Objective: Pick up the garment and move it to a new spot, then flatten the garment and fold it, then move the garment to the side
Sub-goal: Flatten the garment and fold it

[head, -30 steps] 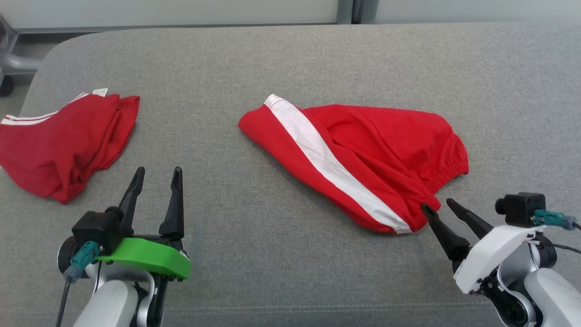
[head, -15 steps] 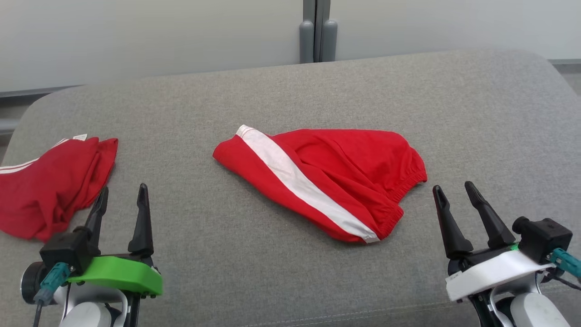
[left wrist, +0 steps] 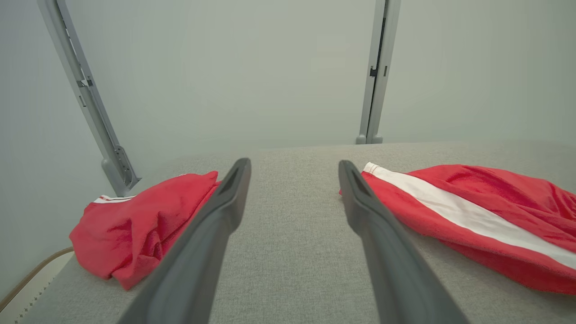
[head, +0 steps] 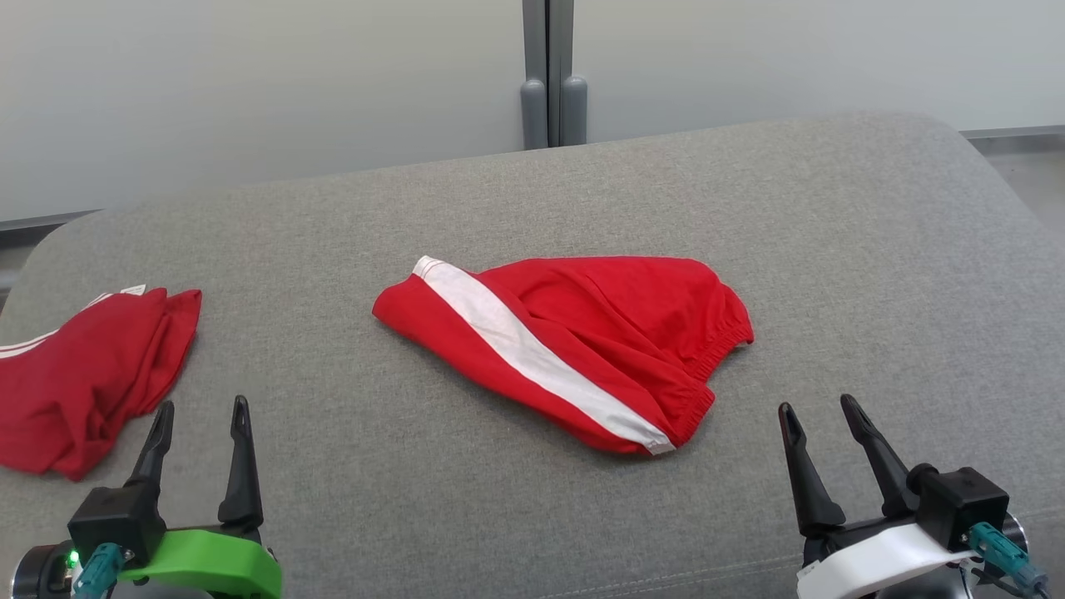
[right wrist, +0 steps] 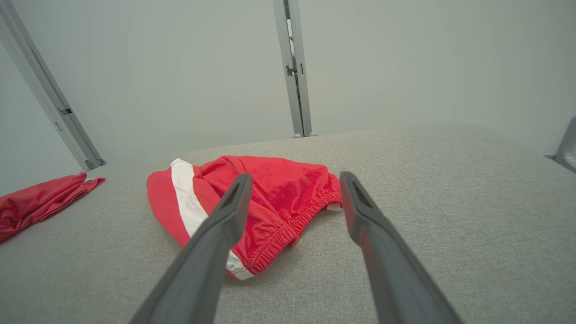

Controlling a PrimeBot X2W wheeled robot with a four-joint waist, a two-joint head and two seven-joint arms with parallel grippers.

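Two red garments on one grey cushion (head: 433,516).

Head view: red shorts (head: 582,333) lie at mid-cushion. Their long axis runs diagonally from far left to near right, traced by the white side stripe (head: 532,353). The elastic waistband (head: 703,378) points to the robot's right and the hem end to its left. A second red garment (head: 83,391) lies crumpled at the left edge, well apart. The left gripper (head: 204,403) is at lower left, fingers spread, holding nothing. The right gripper (head: 817,404) is at lower right, fingers spread, holding nothing, near the waistband and clear of it.

Left wrist view: fingers apart over bare cushion, with the shorts (left wrist: 472,216) to the right and the second garment (left wrist: 144,220) to the left.

Right wrist view: fingers apart, with the waistband end of the shorts (right wrist: 279,189) seen between them.
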